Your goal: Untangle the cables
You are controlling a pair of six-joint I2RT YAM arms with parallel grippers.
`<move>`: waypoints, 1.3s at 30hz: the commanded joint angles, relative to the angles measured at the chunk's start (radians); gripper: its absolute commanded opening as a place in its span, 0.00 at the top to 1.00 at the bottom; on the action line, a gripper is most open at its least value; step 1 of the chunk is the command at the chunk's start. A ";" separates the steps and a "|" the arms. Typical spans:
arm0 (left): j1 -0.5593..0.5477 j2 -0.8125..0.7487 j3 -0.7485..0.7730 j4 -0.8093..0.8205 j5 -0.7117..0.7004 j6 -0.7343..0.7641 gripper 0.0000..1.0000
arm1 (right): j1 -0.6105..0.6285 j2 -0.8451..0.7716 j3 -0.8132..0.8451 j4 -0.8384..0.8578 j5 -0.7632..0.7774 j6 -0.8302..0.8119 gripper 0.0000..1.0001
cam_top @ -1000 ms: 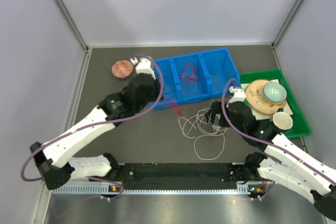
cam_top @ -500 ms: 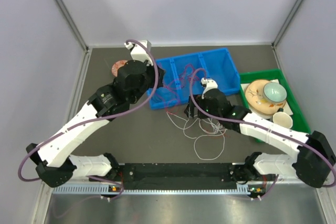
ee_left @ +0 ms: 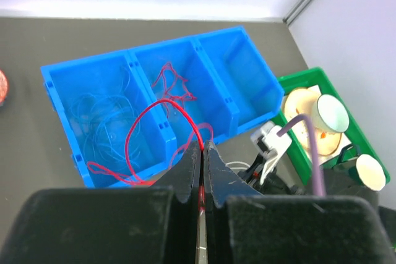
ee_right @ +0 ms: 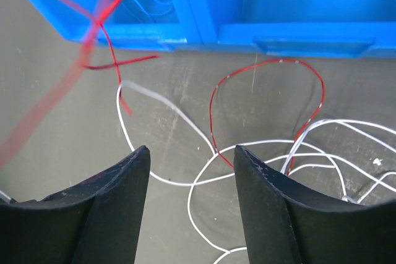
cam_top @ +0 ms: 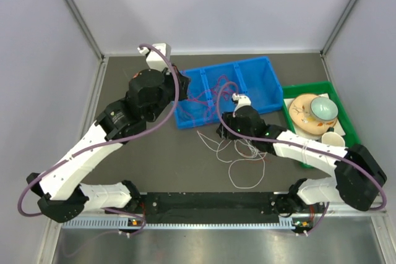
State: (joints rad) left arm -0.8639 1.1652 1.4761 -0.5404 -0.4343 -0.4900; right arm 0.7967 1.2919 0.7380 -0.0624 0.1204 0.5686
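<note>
My left gripper (ee_left: pixel 202 146) is shut on a thin red cable (ee_left: pixel 139 128), which loops up from the blue bin's front edge. In the top view this gripper (cam_top: pixel 181 86) is raised over the bin's left end. The blue bin (cam_top: pixel 271 72) has three compartments: blue cables (ee_left: pixel 99 119) lie in the left one and another red cable (ee_left: pixel 173 81) in the middle one. White cables (cam_top: pixel 244 153) lie in loose loops on the table in front of the bin. My right gripper (ee_right: pixel 192 148) is open and empty just above white cable (ee_right: pixel 167 112) and a red strand (ee_right: pixel 309 78); it also shows in the top view (cam_top: pixel 223 133).
A green tray (cam_top: pixel 348 129) at the right holds plates, a bowl and a cup. The bin's front wall (ee_right: pixel 204 32) is close ahead of the right gripper. An orange disc (ee_left: pixel 2 88) lies left of the bin. Walls enclose the table.
My left gripper has lifted with the red cable, pulling it over the bin. My right arm has moved left from over the white cables to their left end.
</note>
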 commanded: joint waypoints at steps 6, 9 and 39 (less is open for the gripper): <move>-0.001 -0.012 0.147 0.098 -0.070 0.077 1.00 | 0.041 0.070 -0.045 0.055 -0.062 -0.009 0.37; -0.003 0.007 0.202 0.172 -0.070 0.105 1.00 | 0.047 0.040 -0.071 0.099 -0.045 0.010 0.37; -0.003 0.148 0.368 0.412 0.077 0.100 1.00 | 0.119 0.012 -0.086 0.370 0.111 -0.091 0.20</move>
State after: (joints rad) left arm -0.8639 1.3186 1.8050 -0.1917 -0.3775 -0.3687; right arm 0.9070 1.1633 0.5499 0.1909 0.1978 0.5472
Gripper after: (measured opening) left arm 0.016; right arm 0.891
